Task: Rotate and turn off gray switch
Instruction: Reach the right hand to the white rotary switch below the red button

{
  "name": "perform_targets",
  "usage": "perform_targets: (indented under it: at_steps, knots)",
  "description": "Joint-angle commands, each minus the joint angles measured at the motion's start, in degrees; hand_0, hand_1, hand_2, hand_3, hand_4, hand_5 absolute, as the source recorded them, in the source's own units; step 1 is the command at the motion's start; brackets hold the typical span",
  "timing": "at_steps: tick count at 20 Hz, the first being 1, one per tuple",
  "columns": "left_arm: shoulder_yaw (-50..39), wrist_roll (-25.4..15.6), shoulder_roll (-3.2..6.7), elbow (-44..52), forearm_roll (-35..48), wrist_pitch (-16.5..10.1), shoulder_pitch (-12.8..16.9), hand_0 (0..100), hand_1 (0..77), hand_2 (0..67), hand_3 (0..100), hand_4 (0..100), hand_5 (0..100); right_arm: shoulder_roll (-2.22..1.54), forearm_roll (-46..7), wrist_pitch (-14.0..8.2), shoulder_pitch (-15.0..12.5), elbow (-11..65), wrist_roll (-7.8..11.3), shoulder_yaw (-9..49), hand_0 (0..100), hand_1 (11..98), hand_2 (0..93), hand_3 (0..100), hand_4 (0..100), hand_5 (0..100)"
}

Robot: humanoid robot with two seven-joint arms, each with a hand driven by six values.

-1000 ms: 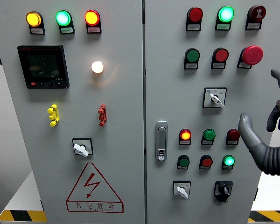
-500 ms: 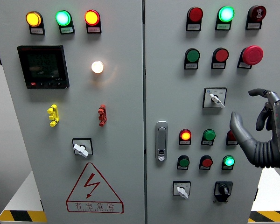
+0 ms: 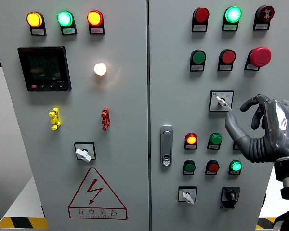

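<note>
1. Locating the target: the gray switch sits on the cabinet's right door, just up and to the left of your right hand, its pale lever pointing down-right toward the thumb.
2. Note the hand state: the fingers are loosely curled and spread, holding nothing; the thumb tip is near the lever but apart from it. The left hand is not in view.
3. Expect a small rigid knob on a fixed square plate. It will likely turn with a stiff, spring-detented click rather than freely, and it carries no weight.
4. Take hold across the lever's two flat sides, thumb on one and forefinger on the other, close to the hub.
5. Treat the smooth plastic as slippery; a shallow tip grip may slide off.
6. Keep clear of the red mushroom button above the hand and the indicator lamps just left of the palm.
</note>
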Motion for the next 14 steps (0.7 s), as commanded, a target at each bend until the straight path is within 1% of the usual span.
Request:
perform_targets:
  at_steps: [1,2,6,8,9,12,13,14]
  knots:
    - [0.0,-0.1,0.0,0.0,0.1,0.0,0.0,0,0.0,12.9,18,9,12,0.11,0.1,0.0,2.1,-2.6,0.09,0.1,37,37.1,57.7,90,92,100]
    - [0.0,0.0,0.0,0.0,0.1,0.0,0.0,0,0.0,12.9,18,9,12,0.11,0.1,0.0,2.9,-3.7,0.27,0.2,37,36.8,57.8,90,92,100]
    - [0.0,0.0,0.0,0.0,0.1,0.0,0.0,0,0.0,12.9,18,9,12,0.11,0.1,0.1,3.5,-5.5,0.44,0.2,36,36.3,58.0,90,92,100]
    - [0.0,-0.1,0.0,0.0,0.0,0.0,0.0,0,0.0,12.9,18,9,12,0.11,0.0,0.1,4.0,-6.2,0.44,0.2,38,35.0,57.9,90,92,100]
    - [0.0,-0.1,0.0,0.0,0.1,0.0,0.0,0,0.0,12.9,18,9,12,0.2,0.0,0.1,4.5,-6.9,0.44,0.2,36,33.7,57.9,90,92,100]
    - [0.0,0.0,0.0,0.0,0.0,0.0,0.0,0,0.0,12.9,18,9,12,0.2,0.0,0.2,5.2,-8.1,0.44,0.3,20,33.0,57.8,89,93,100]
    - [0.0,-0.1,0.0,0.0,0.0,0.0,0.0,0,0.0,12.9,18,9,12,0.2,0.0,0.2,5.7,-8.4,0.44,0.3,10,33.3,57.8,89,93,100]
    - [0.0,0.0,0.0,0.0,0.1,0.0,0.0,0,0.0,12.9,18,9,12,0.2,0.0,0.2,5.8,-8.6,0.53,0.3,5,33.6,57.8,89,93,100]
